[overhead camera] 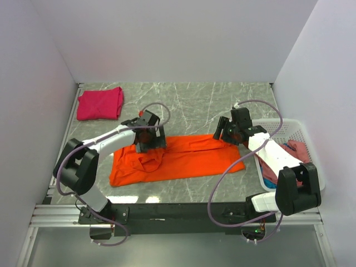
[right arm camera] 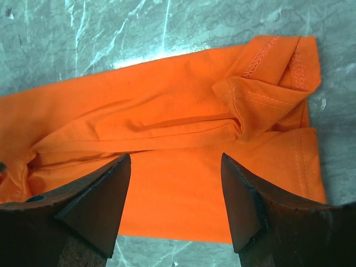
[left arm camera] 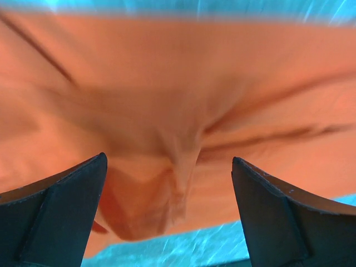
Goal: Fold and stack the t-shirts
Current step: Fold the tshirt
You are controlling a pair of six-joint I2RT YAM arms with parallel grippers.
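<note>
A bright orange t-shirt lies folded lengthwise into a long strip across the middle of the table. My left gripper hovers open over its left part, where the cloth is bunched. My right gripper hovers open over the strip's right end, where a hemmed sleeve is folded over. Neither gripper holds cloth. A magenta-pink t-shirt lies folded at the far left corner. Dusty rose-pink and blue cloth shows in the basket.
A white plastic lattice basket stands at the table's right edge, under my right arm. White walls close in the table at the back and on both sides. The grey marble tabletop shows behind the orange shirt.
</note>
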